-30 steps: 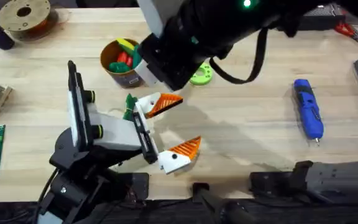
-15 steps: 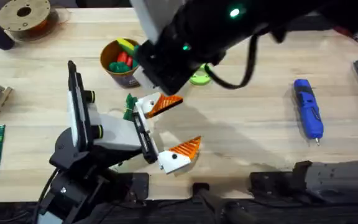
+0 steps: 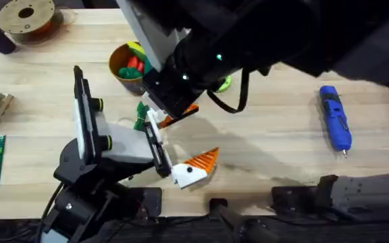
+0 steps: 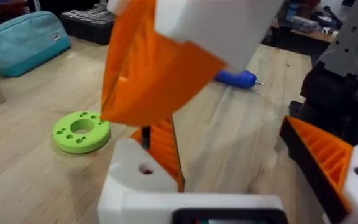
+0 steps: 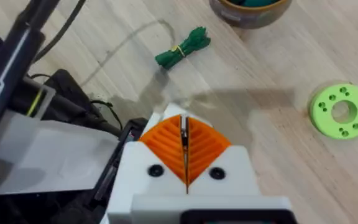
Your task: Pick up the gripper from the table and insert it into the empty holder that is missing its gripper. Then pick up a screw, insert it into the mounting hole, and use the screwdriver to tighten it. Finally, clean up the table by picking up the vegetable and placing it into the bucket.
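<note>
Pressing its orange pads together on a small screw, the right gripper [image 5: 184, 149] was held over the wide-spread left gripper [image 3: 184, 138].

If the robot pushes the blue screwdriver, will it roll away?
Probably a little. The screwdriver lies flat on the table and its body looks rounded, so a sideways push may roll it. It looks like hard plastic, so it should stay stiff and not bend. Its smooth shell may be a bit slippery to grip.
</note>
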